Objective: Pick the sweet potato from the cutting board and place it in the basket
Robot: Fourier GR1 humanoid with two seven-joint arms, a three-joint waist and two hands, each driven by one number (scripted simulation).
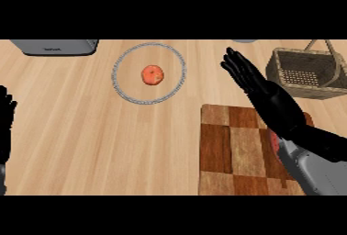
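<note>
The right hand [261, 87] is extending over the cutting board [230, 151] with fingers straight, holding nothing. The sweet potato [274, 140] is lying on the board, mostly hidden beneath the forearm. The basket [308, 73] is sitting at two o'clock. A plate [149, 73] at eleven o'clock is carrying an orange fruit [153, 75]. The left hand [7, 124] is resting open at nine o'clock.

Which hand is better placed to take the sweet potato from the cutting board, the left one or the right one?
The right hand. It is open above the cutting board, and the sweet potato shows as a red sliver just under its wrist, with the basket close by. The left hand rests at the far left edge.
</note>
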